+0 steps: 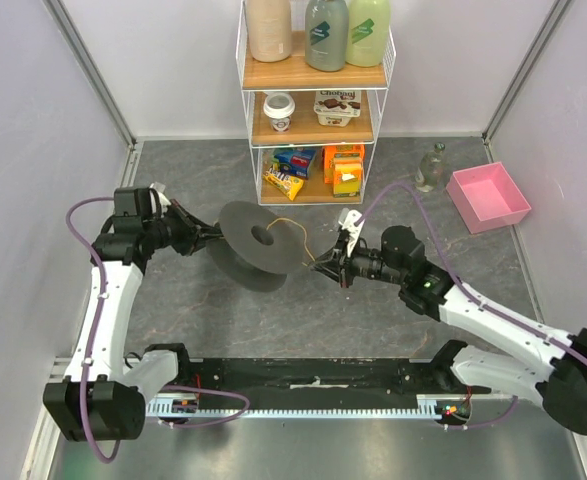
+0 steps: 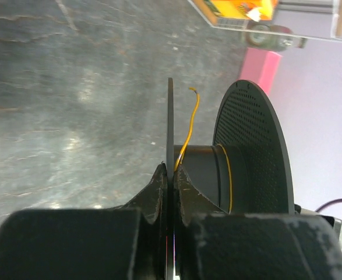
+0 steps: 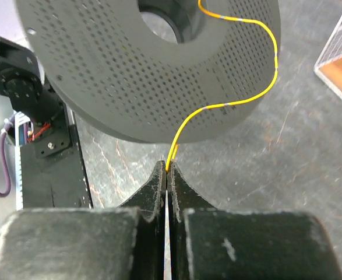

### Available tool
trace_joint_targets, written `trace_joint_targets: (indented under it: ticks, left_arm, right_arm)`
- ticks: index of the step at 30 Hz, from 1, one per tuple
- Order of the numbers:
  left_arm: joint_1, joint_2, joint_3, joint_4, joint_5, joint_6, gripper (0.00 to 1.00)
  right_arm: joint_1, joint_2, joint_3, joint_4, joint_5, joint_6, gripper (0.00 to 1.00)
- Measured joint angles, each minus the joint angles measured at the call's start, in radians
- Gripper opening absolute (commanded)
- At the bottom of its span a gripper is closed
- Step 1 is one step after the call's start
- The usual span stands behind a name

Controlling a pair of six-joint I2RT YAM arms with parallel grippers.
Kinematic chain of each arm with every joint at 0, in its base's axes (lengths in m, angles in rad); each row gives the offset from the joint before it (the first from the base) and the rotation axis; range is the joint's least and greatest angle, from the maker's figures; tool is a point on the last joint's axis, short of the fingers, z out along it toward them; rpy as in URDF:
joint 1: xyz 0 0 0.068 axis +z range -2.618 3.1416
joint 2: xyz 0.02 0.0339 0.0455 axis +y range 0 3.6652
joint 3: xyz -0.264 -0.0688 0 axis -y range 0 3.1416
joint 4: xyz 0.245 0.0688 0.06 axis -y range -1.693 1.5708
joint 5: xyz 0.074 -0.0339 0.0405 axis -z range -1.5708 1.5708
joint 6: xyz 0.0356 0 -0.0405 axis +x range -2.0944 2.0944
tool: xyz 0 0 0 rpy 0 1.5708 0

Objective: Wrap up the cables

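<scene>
A dark grey spool [image 1: 245, 250] is held up in the air over the table. My left gripper [image 1: 216, 238] is shut on the thin edge of its near flange [image 2: 171, 116], with the jaws pinching it [image 2: 171, 169]. The thin yellow-orange cable [image 1: 301, 232] runs from the spool's hub hole out to my right gripper [image 1: 325, 262]. In the right wrist view, the cable [image 3: 240, 104] curves across the perforated flange [image 3: 101, 70] down into my shut right gripper [image 3: 167, 168]. In the left wrist view, a loop of cable [image 2: 229, 175] lies round the core and a free end [image 2: 189, 125] sticks up.
A white wire shelf [image 1: 313, 100] with bottles, cups and snack boxes stands at the back centre. A pink tray [image 1: 488, 197] and a small clear bottle [image 1: 432, 168] sit at the back right. A black rail [image 1: 313, 385] runs along the near edge.
</scene>
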Motion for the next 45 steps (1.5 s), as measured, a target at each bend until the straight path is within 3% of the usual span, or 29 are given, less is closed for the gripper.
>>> trace_joint_targets:
  ticks: [7,9,16,18,22,24,30,35,45]
  left_arm:
    - [-0.027,-0.002,-0.008,-0.085,-0.142,0.097,0.02]
    - [-0.037,-0.007,-0.027,-0.083,-0.169,0.113,0.02]
    - [-0.037,-0.017,-0.121,0.005,-0.178,0.176,0.02]
    - [-0.037,-0.009,-0.146,0.034,-0.159,0.2,0.02]
    - [-0.037,0.034,-0.196,0.09,-0.101,0.235,0.02]
    - [-0.037,0.052,-0.215,0.104,-0.08,0.254,0.02]
    - [-0.032,0.056,-0.225,0.121,-0.003,0.325,0.02]
    - [-0.032,0.074,-0.225,0.12,0.083,0.402,0.02]
    - [-0.032,0.067,-0.225,0.188,0.145,0.367,0.02]
  right_arm:
    - [0.002,0.137,-0.096,0.116,-0.004,0.095,0.0]
    - [0.005,0.185,-0.099,0.136,-0.014,0.12,0.14]
    - [0.005,0.221,-0.1,0.113,-0.029,0.135,0.16]
    - [0.003,0.208,-0.1,0.07,-0.028,0.124,0.26]
    - [-0.022,0.162,-0.096,-0.058,-0.029,0.084,0.58]
    - [-0.062,0.135,-0.092,-0.126,-0.027,0.063,0.63]
    - [-0.185,0.158,0.027,-0.269,-0.006,-0.021,0.64]
    - [-0.186,0.275,0.159,-0.274,-0.032,-0.04,0.66]
    - [-0.205,0.207,0.061,-0.246,-0.058,0.001,0.65]
